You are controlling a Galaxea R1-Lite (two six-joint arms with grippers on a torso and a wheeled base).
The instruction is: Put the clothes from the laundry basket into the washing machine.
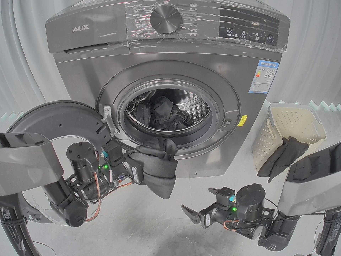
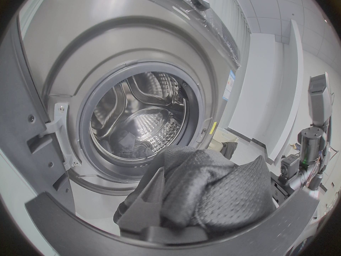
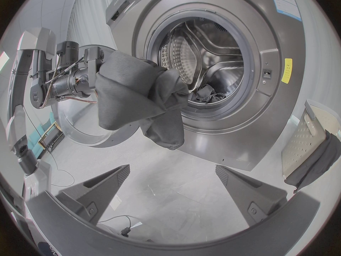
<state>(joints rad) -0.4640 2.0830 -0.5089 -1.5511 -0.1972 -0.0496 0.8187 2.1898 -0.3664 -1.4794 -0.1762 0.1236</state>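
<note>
Right pincer (image 1: 200, 204): low over floor (image 1: 142, 228), fingers spread wide, nothing in them; judged idle while other arm loads.

Left pincer (image 1: 142, 169): clamped on dark grey garment (image 1: 160, 171), held just before lower rim of drum opening (image 1: 191, 105), well placed for pushing in. Garment bunched, mesh-textured, loose end hanging below rim.

Door (image 1: 57, 121): swung fully aside, access free.

Dark clothes (image 1: 165, 114): lying inside drum.

Laundry basket (image 1: 298, 120): upright beside washing machine (image 1: 88, 72), second dark garment (image 1: 284, 155) draped over its rim, not yet loaded.
</note>
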